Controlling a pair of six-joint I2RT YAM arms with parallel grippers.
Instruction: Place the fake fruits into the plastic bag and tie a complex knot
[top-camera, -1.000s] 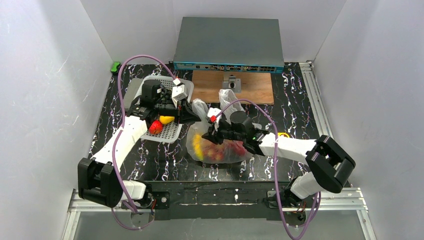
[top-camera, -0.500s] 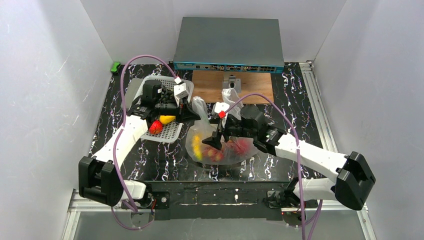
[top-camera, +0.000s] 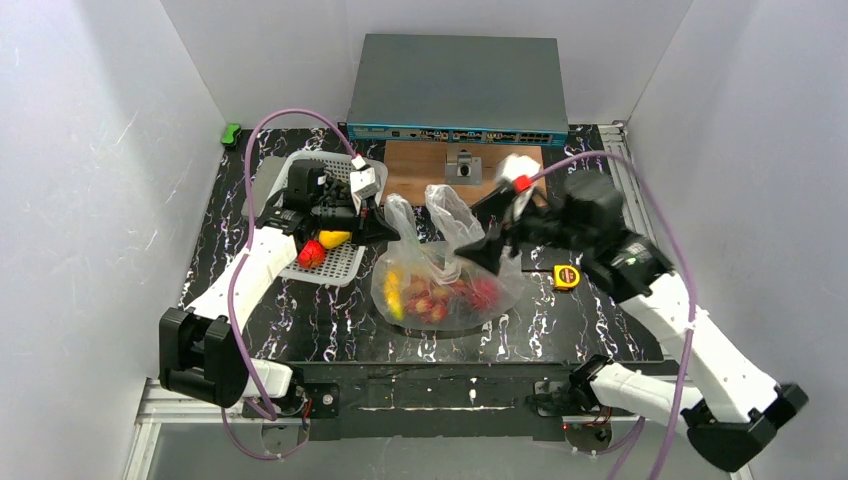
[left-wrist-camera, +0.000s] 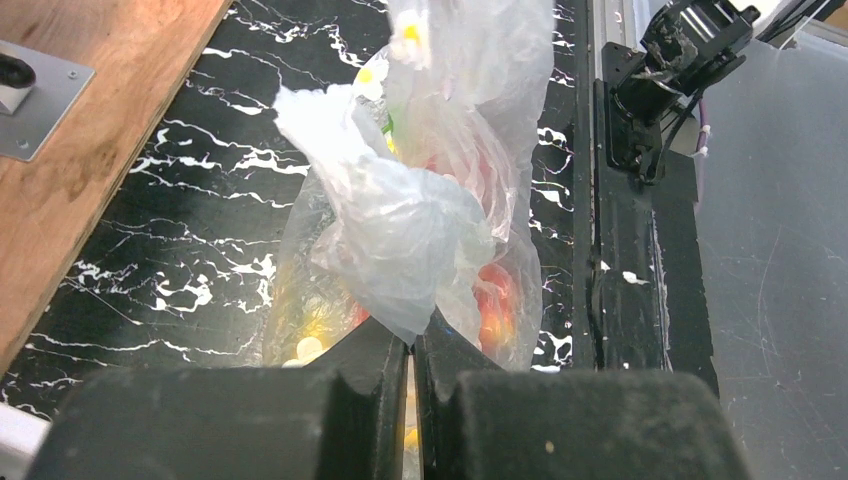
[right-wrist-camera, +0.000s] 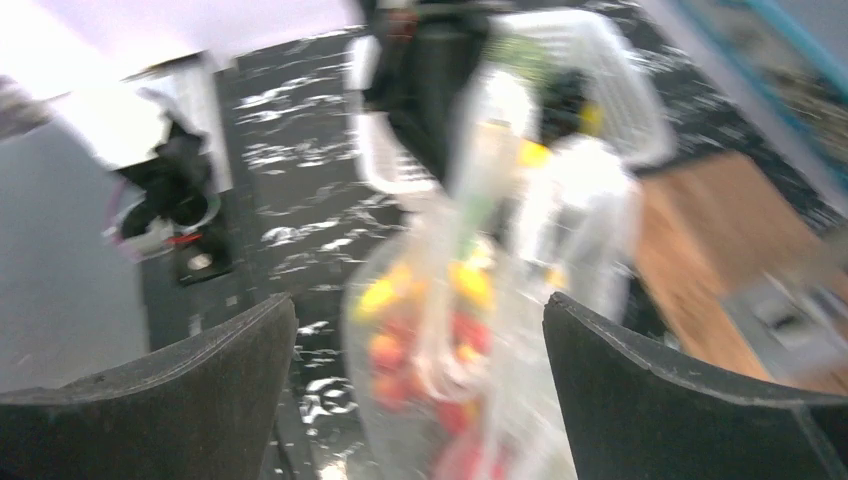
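Observation:
The plastic bag (top-camera: 452, 290) lies mid-table with several red and yellow fake fruits (top-camera: 430, 297) inside it. My left gripper (top-camera: 384, 228) is shut on the bag's left handle loop (top-camera: 400, 216); in the left wrist view the bag (left-wrist-camera: 420, 200) bunches up from the closed left gripper (left-wrist-camera: 412, 345). The other handle (top-camera: 448, 210) stands free. My right gripper (top-camera: 483, 230) hovers open over the bag's right side, holding nothing. In the blurred right wrist view the bag (right-wrist-camera: 450, 340) shows below the wide-open right gripper (right-wrist-camera: 418, 300). A red fruit (top-camera: 312, 254) and a yellow fruit (top-camera: 333, 239) sit in the basket.
A white lattice basket (top-camera: 338, 265) lies under my left arm. A yellow tape measure (top-camera: 567, 276) sits right of the bag. Behind are a wooden board (top-camera: 420, 172) with a metal fitting and a grey network switch (top-camera: 458, 90). A small green object (top-camera: 232, 133) is at the back left.
My right gripper opened wide and pulled up and back to the right, away from the bag. The left gripper kept its hold on the handle.

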